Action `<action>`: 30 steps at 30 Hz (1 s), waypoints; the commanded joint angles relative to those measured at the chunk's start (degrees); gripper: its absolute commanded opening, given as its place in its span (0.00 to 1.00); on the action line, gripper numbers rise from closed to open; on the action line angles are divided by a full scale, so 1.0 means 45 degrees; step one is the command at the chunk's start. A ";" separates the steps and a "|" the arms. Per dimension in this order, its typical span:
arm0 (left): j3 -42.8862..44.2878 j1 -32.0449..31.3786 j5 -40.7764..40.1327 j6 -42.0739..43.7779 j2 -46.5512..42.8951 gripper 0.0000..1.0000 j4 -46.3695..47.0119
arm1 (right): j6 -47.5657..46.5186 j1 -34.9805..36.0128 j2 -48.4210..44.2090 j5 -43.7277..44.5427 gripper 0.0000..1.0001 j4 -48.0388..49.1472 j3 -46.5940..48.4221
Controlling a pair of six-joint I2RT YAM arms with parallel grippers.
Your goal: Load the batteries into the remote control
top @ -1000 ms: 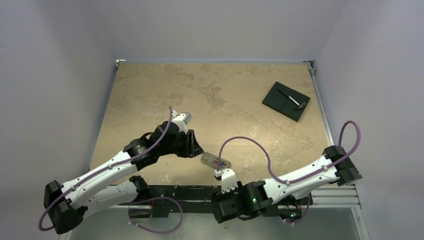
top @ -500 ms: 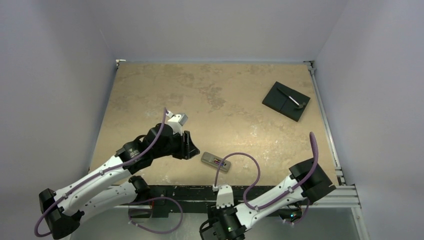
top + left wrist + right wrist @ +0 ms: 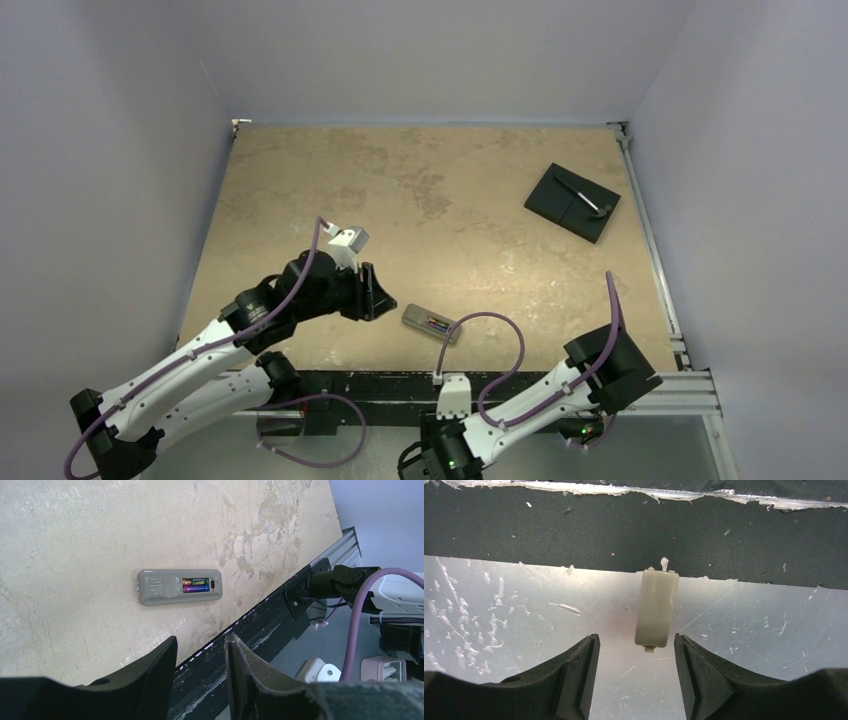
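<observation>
The remote control (image 3: pixel 431 324) lies grey back up near the table's front edge, its battery bay uncovered. In the left wrist view the remote (image 3: pixel 180 586) holds two batteries (image 3: pixel 195 585) side by side in the bay. My left gripper (image 3: pixel 200 642) is open and empty, just left of the remote and well above the table; it also shows in the top view (image 3: pixel 372 292). My right gripper (image 3: pixel 636 640) is open and empty, below the table's front edge over a scratched metal shelf. A narrow grey cover strip (image 3: pixel 655 607) lies on that shelf just beyond its fingertips.
A black square plate (image 3: pixel 572 201) with a small tool on it lies at the back right. The black front rail (image 3: pixel 260 625) runs along the table edge beside the remote. My right arm's elbow (image 3: pixel 610 365) sits at the front right corner.
My right arm has swung down off the table's front edge to below it. My left gripper has drawn back a little to the left, away from the remote.
</observation>
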 commanded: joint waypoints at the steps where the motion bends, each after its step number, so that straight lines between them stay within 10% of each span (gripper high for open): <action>1: -0.0041 0.0066 0.0296 0.0431 -0.0120 0.39 0.0089 | 0.0794 0.0114 0.0136 -0.0060 0.63 -0.0004 -0.0172; 30: -0.0134 0.0066 0.0555 0.0413 -0.0423 0.39 0.0049 | 0.1945 0.0134 -0.0139 -0.0448 0.38 0.0343 -0.1147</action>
